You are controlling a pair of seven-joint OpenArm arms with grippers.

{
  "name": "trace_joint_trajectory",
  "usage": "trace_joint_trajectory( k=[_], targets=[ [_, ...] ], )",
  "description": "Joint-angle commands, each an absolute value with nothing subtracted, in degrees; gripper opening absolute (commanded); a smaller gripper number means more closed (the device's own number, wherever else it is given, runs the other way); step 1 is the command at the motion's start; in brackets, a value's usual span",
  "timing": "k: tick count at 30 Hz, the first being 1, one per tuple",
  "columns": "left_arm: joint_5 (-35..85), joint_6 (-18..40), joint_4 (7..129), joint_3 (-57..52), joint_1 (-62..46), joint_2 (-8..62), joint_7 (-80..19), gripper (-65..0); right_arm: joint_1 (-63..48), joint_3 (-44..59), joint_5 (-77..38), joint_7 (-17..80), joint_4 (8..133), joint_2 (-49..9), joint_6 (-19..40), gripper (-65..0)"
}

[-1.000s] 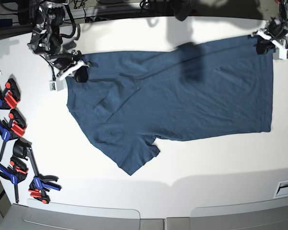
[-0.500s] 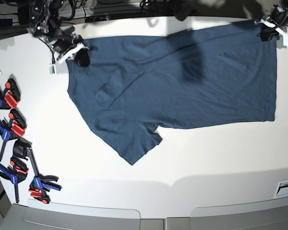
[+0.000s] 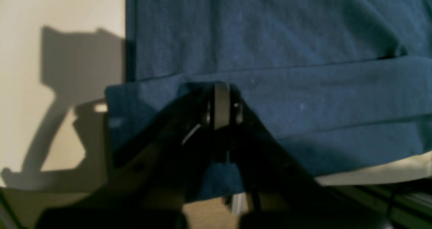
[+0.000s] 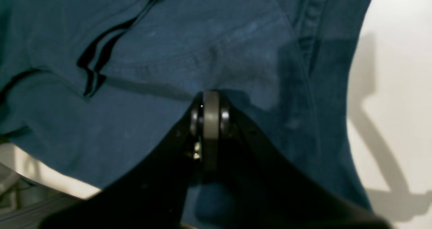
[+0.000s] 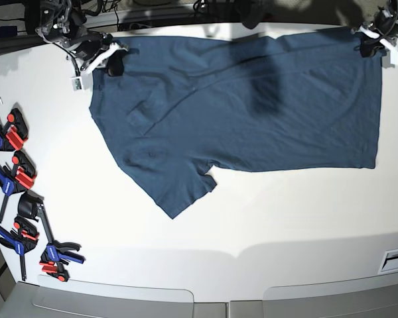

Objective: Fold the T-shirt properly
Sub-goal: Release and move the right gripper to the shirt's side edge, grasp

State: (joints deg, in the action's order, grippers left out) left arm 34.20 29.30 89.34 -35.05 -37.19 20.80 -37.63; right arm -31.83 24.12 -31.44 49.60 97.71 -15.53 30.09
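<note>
The dark navy T-shirt lies spread on the white table, its hem end at the right and one sleeve pointing to the near left. My left gripper is shut on the shirt's far right corner; in the left wrist view the gripper pinches a turned-up strip of the T-shirt. My right gripper is shut on the far left edge, near the shoulder. The right wrist view shows this gripper closed on T-shirt fabric beside a seam.
Several blue, red and black clamps lie along the table's left edge. The table's far edge runs just behind both grippers, with cables and dark gear beyond it. A small white label sits at the near right edge.
Both grippers have moved toward the table's far edge, dragging the T-shirt with them. The shirt's far edge now lies close to that edge and looks stretched flatter.
</note>
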Motion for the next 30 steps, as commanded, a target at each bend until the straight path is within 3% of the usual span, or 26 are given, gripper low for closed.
trace_joint_trajectory(
  k=[1,9,12,14,16,18,30],
  targets=[
    [33.1,28.7,90.7,-35.3,-38.1,21.5,-39.0,-65.0,-32.4,25.3,-30.5,50.2,99.4,-16.2,29.6,-65.0],
    [33.0,28.7,100.3,-35.3,-38.1,21.5,-37.7,-64.3,-31.4,28.6,-30.5,46.5,107.2,-16.2,29.6,-65.0],
    [33.0,28.7,102.6,-35.3,-38.0,21.5,-35.9,-51.7,-28.3,28.6,-30.4,46.5,107.4,-16.2,29.6,-65.0],
    [32.9,28.7,103.1,-35.3,-37.6,21.5,-35.0,-49.2,-25.8,28.6,-30.4,46.4,107.4,-16.1,29.6,-65.0],
    [32.9,28.7,103.2,-35.3,-37.1,21.5,-34.2,-49.2,-23.3,28.6,-30.1,46.1,107.4,-16.0,29.6,-56.6],
    [32.9,28.7,103.2,-35.3,-36.1,21.5,-34.3,-49.2,-20.7,28.6,-29.6,44.7,107.4,-16.0,29.6,-52.8],
    [31.8,28.7,103.2,-35.3,-33.0,21.5,-31.5,-46.7,-4.3,28.4,-23.5,41.8,106.5,-16.9,29.6,-51.8]
  ],
)
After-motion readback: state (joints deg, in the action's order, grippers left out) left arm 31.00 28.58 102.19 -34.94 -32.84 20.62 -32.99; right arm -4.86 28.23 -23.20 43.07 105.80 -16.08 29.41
